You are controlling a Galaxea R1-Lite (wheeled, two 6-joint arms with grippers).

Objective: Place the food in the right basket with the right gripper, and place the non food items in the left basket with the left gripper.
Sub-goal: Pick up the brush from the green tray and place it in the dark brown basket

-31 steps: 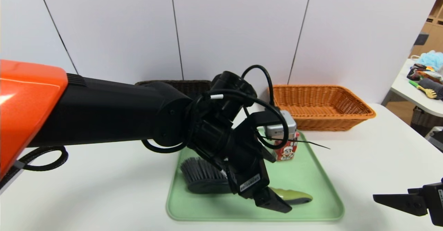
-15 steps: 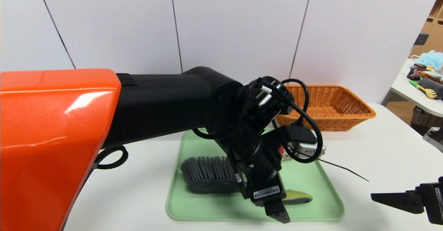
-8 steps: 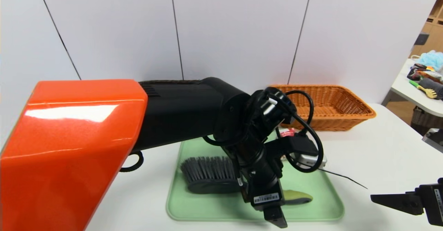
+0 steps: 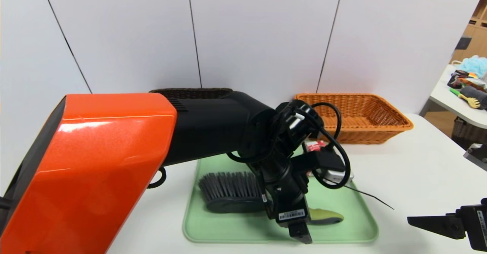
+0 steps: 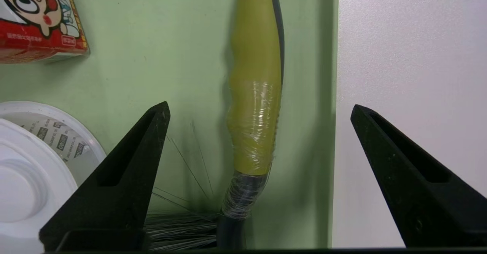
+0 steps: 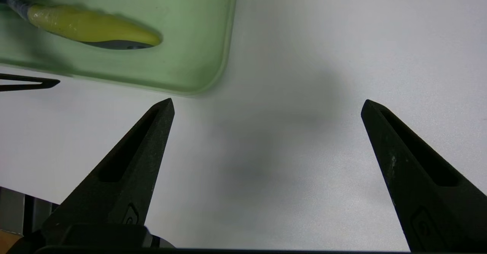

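Note:
The hand brush lies on the green tray (image 4: 354,223), bristles (image 4: 228,189) to the left and olive handle (image 4: 325,216) to the right. My left gripper (image 4: 300,237) points down over the handle near the tray's front edge. In the left wrist view it (image 5: 260,107) is open, with the handle (image 5: 255,94) between the fingers and untouched. The red carton (image 5: 34,18) and the white disc (image 5: 34,170) sit beside it on the tray; in the head view only the carton's top (image 4: 315,145) shows. My right gripper (image 4: 433,222) (image 6: 266,105) hangs open over bare table, right of the tray.
The dark brown basket (image 4: 190,92) is at the back behind my left arm. The orange-tan basket (image 4: 354,117) stands at the back right. A thin black tie (image 4: 373,199) sticks out from my left wrist. A cluttered side table (image 4: 468,94) is at the far right.
My left arm has swung over the tray and turned its gripper downward, then drawn slightly back above the brush handle. The right gripper has stayed in place.

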